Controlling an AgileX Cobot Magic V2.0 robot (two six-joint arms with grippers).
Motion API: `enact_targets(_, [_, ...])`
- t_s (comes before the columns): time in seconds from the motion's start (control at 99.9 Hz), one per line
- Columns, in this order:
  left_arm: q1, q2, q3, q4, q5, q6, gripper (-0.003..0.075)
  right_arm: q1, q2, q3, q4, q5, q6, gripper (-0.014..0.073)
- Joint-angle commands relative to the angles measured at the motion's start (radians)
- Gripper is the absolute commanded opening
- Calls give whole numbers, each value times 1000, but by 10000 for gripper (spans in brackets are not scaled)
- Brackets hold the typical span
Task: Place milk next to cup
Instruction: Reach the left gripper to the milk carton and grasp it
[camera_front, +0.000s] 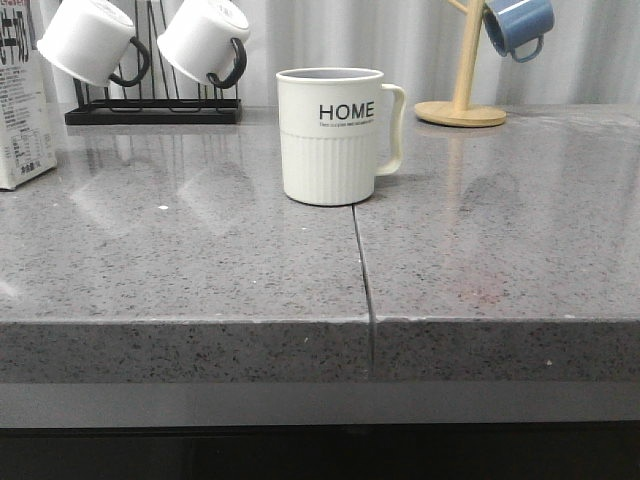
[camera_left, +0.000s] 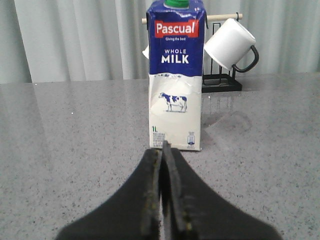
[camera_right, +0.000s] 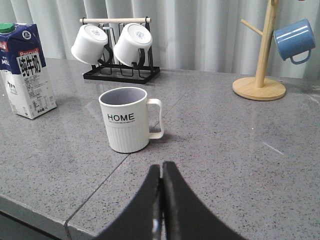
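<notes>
The milk (camera_front: 22, 110) is a white carton with a dark blue top, upright at the far left of the counter, partly cut off in the front view. It shows fully as milk (camera_left: 175, 75) in the left wrist view and as milk (camera_right: 26, 70) in the right wrist view. The cream cup (camera_front: 332, 134) marked HOME stands mid-counter, handle to the right, well apart from the milk. My left gripper (camera_left: 163, 150) is shut and empty, a short way in front of the carton. My right gripper (camera_right: 161, 167) is shut and empty, short of the cup (camera_right: 126, 119).
A black rack (camera_front: 152, 110) holding two white mugs with black handles stands at the back left. A wooden mug tree (camera_front: 462, 100) with a blue mug (camera_front: 518, 25) stands at the back right. A seam (camera_front: 362, 270) runs through the grey counter below the cup.
</notes>
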Motion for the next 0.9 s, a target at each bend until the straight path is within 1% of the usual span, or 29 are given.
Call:
enact_targets(0.0, [-7, 98, -105, 2, -64, 3, -20, -1, 9, -25, -5, -73, -4, -67])
enact_targets(0.19, [-7, 334, -258, 2, -45, 3, -13, -1, 9, -25, -5, -73, -4, -67])
enact_targets(0.22, [-7, 377, -277, 2, -45, 3, 1, -1, 9, -25, -5, -73, -4, -67])
enact_targets(0.26, [-7, 418, -304, 2, -52, 3, 41, -1, 9, -25, -5, -73, -4, -67])
enact_targets(0.29, [-7, 458, -319, 2, -63, 3, 83, -1, 9, -25, -5, -73, -4, -67])
enact_targets(0.33, [-7, 495, -338, 2, -78, 3, 169, -1, 9, -25, -5, -73, -4, -67])
enact_targets(0.34, [-7, 508, -341, 2, -86, 3, 204, -1, 9, -25, -5, -73, -4, -67])
enact_targets(0.36, [-7, 528, -350, 0, -96, 3, 242, -1, 9, -25, -5, -73, -4, -67])
enact_targets(0.37, [-7, 534, -352, -2, -100, 3, 281, -1, 9, -25, -5, -73, -4, -67])
enact_targets(0.38, [-7, 540, -358, -5, -105, 3, 302, -1, 9, -25, -5, -73, -4, -67])
enact_targets(0.39, [-7, 551, -360, -5, -113, 3, 346, -1, 9, -25, -5, -73, -4, -67])
enact_targets(0.4, [-7, 557, -365, -10, -117, 3, 368, -1, 9, -25, -5, -73, -4, -67])
enact_targets(0.41, [-7, 566, -367, -10, -130, 3, 411, -1, 9, -25, -5, -73, -4, -67])
enact_targets(0.42, [-7, 571, -369, -18, -130, 3, 433, -1, 9, -25, -5, -73, -4, -67])
enact_targets(0.43, [-7, 581, -370, -18, -151, 1, 454, -1, 9, -25, -5, -73, -4, -67])
enact_targets(0.44, [-7, 585, -371, -18, -160, 1, 496, -1, 9, -25, -5, -73, -4, -67])
enact_targets(0.45, [-7, 590, -371, -18, -170, 1, 517, -1, 9, -25, -5, -73, -4, -67])
enact_targets(0.46, [-7, 599, -371, -18, -189, 1, 557, -1, 9, -25, -5, -73, -4, -67])
enact_targets(0.47, [-7, 603, -374, -27, -200, 1, 575, -1, 9, -25, -5, -73, -4, -67])
enact_targets(0.48, [-7, 611, -374, -29, -219, 1, 611, -1, 9, -25, -5, -73, -4, -67])
enact_targets(0.53, [-7, 637, -374, -36, -285, 1, 708, -1, 9, -25, -5, -73, -4, -67])
enact_targets(0.54, [-7, 640, -374, -41, -293, 1, 715, -1, 9, -25, -5, -73, -4, -67])
enact_targets(0.57, [-7, 658, -374, -50, -328, 1, 715, -1, 9, -25, -5, -73, -4, -67])
enact_targets(0.62, [-7, 684, -376, -52, -362, 1, 676, -1, 9, -25, -5, -73, -4, -67])
enact_targets(0.67, [-7, 712, -378, -52, -383, 1, 657, -1, 9, -25, -5, -73, -4, -67])
enact_targets(0.891, [-7, 841, -378, -57, -465, -11, 657, -1, 9, -25, -5, -73, -4, -67])
